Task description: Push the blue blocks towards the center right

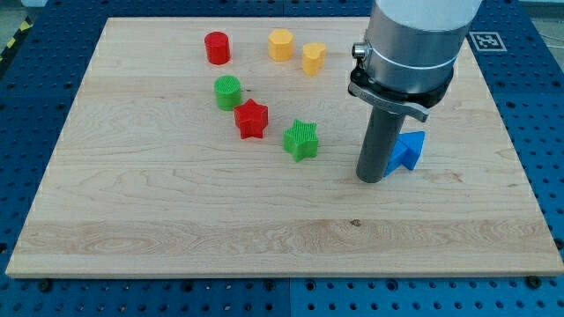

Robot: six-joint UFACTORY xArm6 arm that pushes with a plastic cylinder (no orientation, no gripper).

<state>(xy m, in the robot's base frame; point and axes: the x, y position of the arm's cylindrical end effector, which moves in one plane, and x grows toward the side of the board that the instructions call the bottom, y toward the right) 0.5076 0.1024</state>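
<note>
Two blue blocks point(409, 150), angular in shape, lie on the wooden board point(176, 211) at the view's centre right, partly hidden behind my rod. My tip point(370, 180) rests on the board just left of the blue blocks, touching or nearly touching their left side. Only two blue blocks show; the arm's wide grey body point(412, 44) covers the board's upper right part.
A green star point(301, 139), a red star point(251, 119) and a green cylinder point(227, 92) lie left of my tip. A red cylinder point(217, 47) and two yellow blocks point(280, 44) point(313, 57) sit near the view's top. The board's right edge point(520, 158) is close to the blue blocks.
</note>
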